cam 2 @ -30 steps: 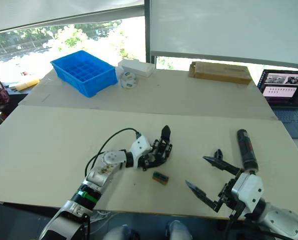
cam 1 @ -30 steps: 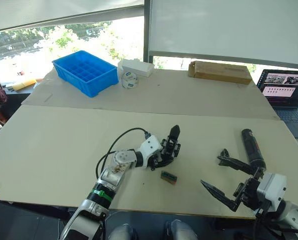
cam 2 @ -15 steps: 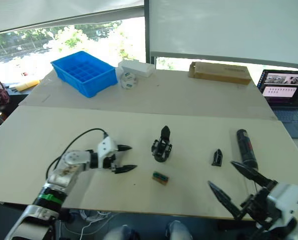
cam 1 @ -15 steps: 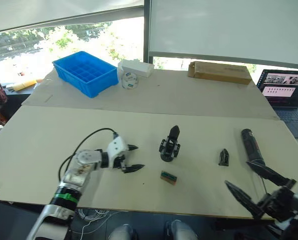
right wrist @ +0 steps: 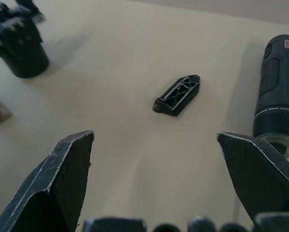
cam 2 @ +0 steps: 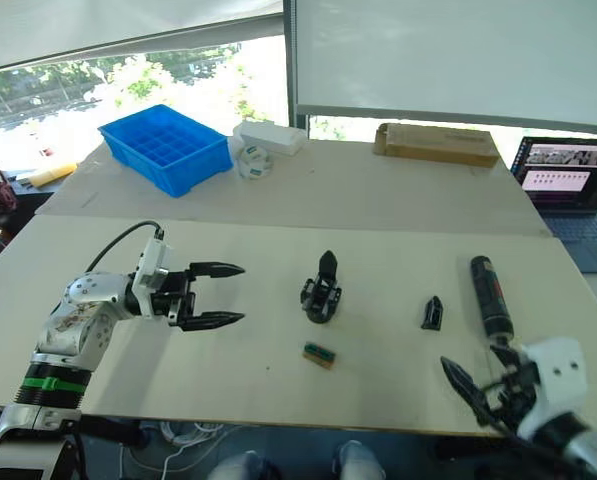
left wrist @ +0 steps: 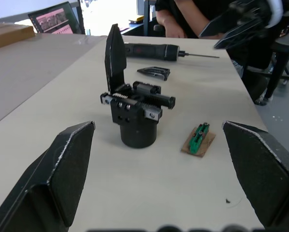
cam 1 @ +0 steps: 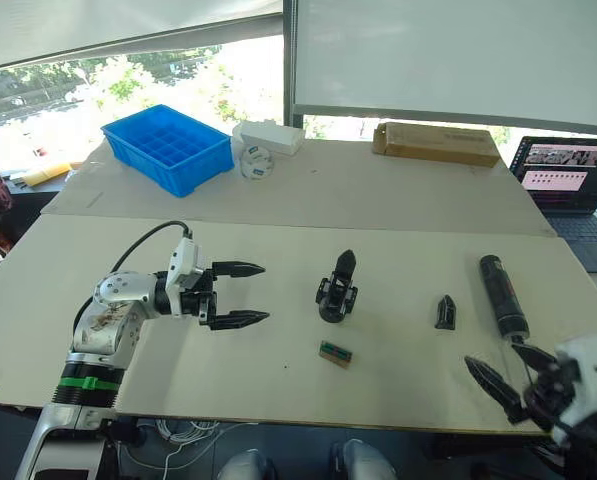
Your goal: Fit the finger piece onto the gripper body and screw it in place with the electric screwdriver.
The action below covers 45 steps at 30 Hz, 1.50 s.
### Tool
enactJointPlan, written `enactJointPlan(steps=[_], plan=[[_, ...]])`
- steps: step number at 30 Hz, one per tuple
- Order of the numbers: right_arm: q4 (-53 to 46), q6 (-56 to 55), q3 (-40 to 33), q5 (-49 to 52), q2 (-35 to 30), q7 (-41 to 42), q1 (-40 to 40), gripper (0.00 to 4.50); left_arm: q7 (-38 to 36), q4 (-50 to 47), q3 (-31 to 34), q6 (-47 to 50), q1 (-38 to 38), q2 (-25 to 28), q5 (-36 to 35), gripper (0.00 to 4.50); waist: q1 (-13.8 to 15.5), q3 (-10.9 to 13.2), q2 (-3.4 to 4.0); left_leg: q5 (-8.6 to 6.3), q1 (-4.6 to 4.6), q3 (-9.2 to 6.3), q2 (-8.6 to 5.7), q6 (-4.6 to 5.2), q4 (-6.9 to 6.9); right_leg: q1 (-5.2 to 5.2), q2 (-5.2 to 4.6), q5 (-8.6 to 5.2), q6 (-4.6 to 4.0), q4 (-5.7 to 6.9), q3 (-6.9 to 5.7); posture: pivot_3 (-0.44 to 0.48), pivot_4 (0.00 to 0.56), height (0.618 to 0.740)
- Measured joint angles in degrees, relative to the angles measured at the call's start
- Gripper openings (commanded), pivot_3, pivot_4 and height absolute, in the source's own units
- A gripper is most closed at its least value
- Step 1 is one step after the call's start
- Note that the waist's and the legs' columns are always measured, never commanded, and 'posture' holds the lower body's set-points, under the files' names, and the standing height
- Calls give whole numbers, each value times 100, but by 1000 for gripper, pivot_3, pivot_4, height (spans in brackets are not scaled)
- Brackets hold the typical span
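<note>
The gripper body stands upright mid-tabletop. The finger piece lies apart from it, beside the electric screwdriver, near the right edge. The left gripper and right gripper are both spread wide and empty.

The gripper body stands upright mid-table — a black assembly on a round base, one pointed finger rising from it. To its right, well apart, the finger piece lies flat (a small black tapered wedge). Just beyond that lies the electric screwdriver — a long black cylinder, thin metal bit toward the table's near edge.
</note>
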Motion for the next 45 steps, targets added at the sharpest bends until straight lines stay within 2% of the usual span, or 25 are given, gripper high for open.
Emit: enactJointPlan(steps=[2, 4, 8, 12, 15, 21, 25, 30, 32, 36, 39, 42, 45], plan=[[258, 809, 240, 311, -368, -344, -813, 4500, 28, -209, -13, 212, 13, -5, -83, 4455, 7, 1, -1, 0, 1, -1, -1, 0, 1, 1, 20, 0, -2, -2, 0, 0, 150, 740], [647, 1680, 483, 644, -465, -779, -1689, 4500, 39, -379, -37, 296, 31, -17, -136, 4455, 12, 1, -2, 1, -3, -1, -4, 1, 1, 2, 23, 1, -2, -4, -1, 0, 150, 740], [1471, 2855, 813, 943, -261, -1484, -3001, 4500, 94, -487, -42, 321, 91, -38, -137, 4455, 40, 1, 0, 1, -19, -1, -9, 3, 2, -5, 25, 0, 0, -8, -14, 0, 150, 740], [2283, 3563, 1076, 674, 85, -1972, -4096, 4500, 175, -618, -101, 341, 236, -31, -112, 4455, 6, 1, 0, 1, -24, 6, -11, 5, 8, -6, 29, 4, 8, -15, -11, 0, 150, 740], [2507, 4099, 1073, 541, 343, -2157, -4438, 4500, 225, -740, -118, 418, 272, -10, -119, 4455, 19, 0, 0, 1, -24, 6, -10, 4, 6, -5, 30, 3, 10, -14, -17, 0, 150, 740], [2469, 4613, 1076, 71, 802, -2332, -4623, 4500, 435, -843, -112, 455, 440, -36, -162, 4455, -8, -3, 6, 1, -19, 11, -9, 3, 5, -3, 30, 1, 15, -13, -13, 0, 150, 740], [2185, 4733, 1113, -309, 1125, -2384, -4619, 3389, 513, -846, -113, 453, 532, -61, -170, 4500, -16, -4, 6, 2, -18, 11, -8, 1, 6, -3, 31, -1, 18, -9, -12, 0, 150, 740], [1930, 4745, 1102, -687, 1346, -2285, -4535, 1617, 536, -881, -112, 452, 540, -57, -183, 4500, -43, -8, 7, 2, -16, 12, -8, 0, 5, -2, 33, -1, 18, -9, -13, 0, 150, 740], [1867, 4720, 1111, -839, 1345, -2140, -4484, 1094, 536, -881, -110, 449, 545, -54, -184, 4500, -42, -9, 7, 2, -16, 13, -8, -1, 4, -2, 34, -2, 18, -10, -13, 0, 150, 740], [1709, 4183, 1319, -1108, 1133, -1703, -4170, 1095, 639, -883, -93, 468, 538, -96, -240, 4500, -28, -9, 8, 2, -17, 14, -10, 0, 3, -1, 33, -5, 24, -13, -14, 0, 150, 740], [1449, 3014, 1410, -1453, 1039, -1142, -3688, 1095, 1121, -919, 76, 893, 424, -350, -510, 4500, -17, -5, 13, 2, -19, 17, -15, 0, 3, -6, 32, -21, 57, -11, -7, 0, 150, 740], [776, 1161, 1550, -2077, 766, -444, -3398, 1095, 1851, -1105, 327, 1560, 106, -721, -1065, 4500, -33, 3, 28, 4, -15, 15, -15, -3, 3, -5, 33, -24, 71, -10, -3, 0, 150, 740], [188, -408, 1701, -2776, 703, -144, -3308, 1095, 2750, -1295, 594, 2277, -272, -1284, -1824, 4500, -47, 3, 28, 6, -9, 15, -13, -7, 0, -1, 36, -24, 71, -10, -1, 0, 150, 740]])
